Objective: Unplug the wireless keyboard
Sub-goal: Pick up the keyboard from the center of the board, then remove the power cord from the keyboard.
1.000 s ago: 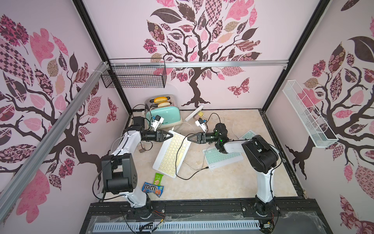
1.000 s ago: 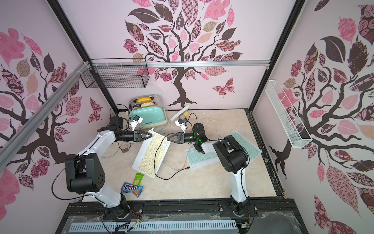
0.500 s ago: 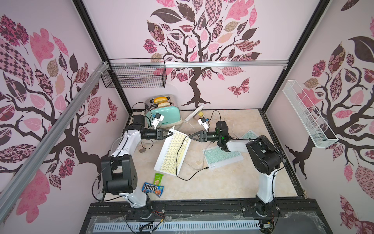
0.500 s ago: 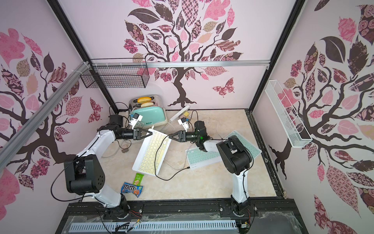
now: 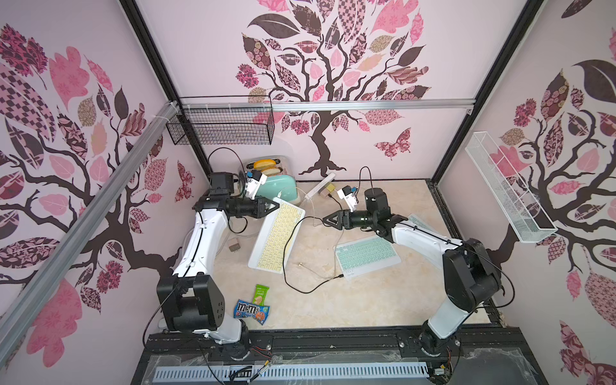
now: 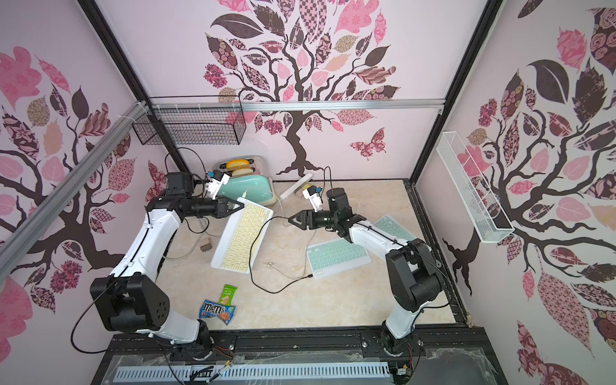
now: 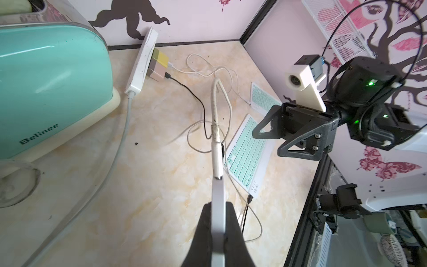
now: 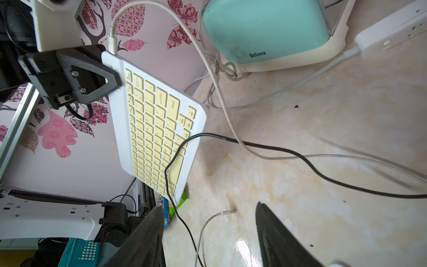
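The wireless keyboard [image 5: 276,240] [image 6: 241,238] [image 8: 157,129] is white with pale yellow keys and stands tilted, its far corner raised. My left gripper [image 5: 275,206] [image 6: 240,204] [image 7: 218,205] is shut on that corner, and the keyboard's edge [image 7: 218,196] shows between its fingers. A white cable's plug [image 8: 113,45] [image 7: 217,159] sits in the keyboard's raised edge. My right gripper [image 5: 325,220] [image 6: 290,220] [image 8: 208,222] hangs open to the right of the keyboard, holding nothing. A black cable [image 5: 290,253] [image 8: 277,148] drapes across the keys.
A mint toaster [image 5: 276,186] and a white power strip [image 5: 321,185] stand at the back. A mint-keyed keyboard [image 5: 366,255] lies under my right arm, another [image 5: 420,221] behind it. A loose white plug [image 8: 227,211], a brown adapter [image 5: 234,246] and candy packets [image 5: 251,311] lie on the table.
My right gripper has opened and drawn back to the right from the keyboard's edge. My left gripper has closed tighter on the keyboard's corner.
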You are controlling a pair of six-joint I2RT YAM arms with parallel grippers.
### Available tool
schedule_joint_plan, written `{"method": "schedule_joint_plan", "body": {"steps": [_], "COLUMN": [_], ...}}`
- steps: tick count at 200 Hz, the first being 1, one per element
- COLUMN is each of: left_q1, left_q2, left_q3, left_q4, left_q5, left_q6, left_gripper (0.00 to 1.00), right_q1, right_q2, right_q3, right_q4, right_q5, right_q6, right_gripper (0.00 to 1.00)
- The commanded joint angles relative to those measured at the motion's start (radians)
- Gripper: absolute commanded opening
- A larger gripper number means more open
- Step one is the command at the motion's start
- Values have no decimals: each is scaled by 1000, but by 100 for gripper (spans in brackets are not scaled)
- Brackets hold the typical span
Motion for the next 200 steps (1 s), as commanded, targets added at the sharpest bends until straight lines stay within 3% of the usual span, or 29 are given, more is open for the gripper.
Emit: {"method": "schedule_joint_plan", "body": {"steps": [1,23,56,76,127,200], "left_q1": [-29,-54,-91,-111,-171,-199], "left_q2": [-28,-18,-16,-18,-34,-70], "left_q3": [96,178,249,254,198,108], "left_q4": [-159,-247,-330,-381,-449,-435], "left_q5": [-146,-274,-337,-297,-216,-82], "left_q6": [71,103,146,231,390,442], "left_gripper": [0,0,0,0,0,0], "right_q1": [4,4,4,4,22,130], "right_q2": [-33,-45,-42,-31,-5,155], "right_q3": [51,43,60,91,131,349], "right_q4": [-57,-26,7,30,27,-63], "right_q5": [-8,-12,-48,-146,-353,-467], "right_q6": [-37,-21,-29,-89,-455,-481], "right_gripper": [65,65,65,66,67,58]}}
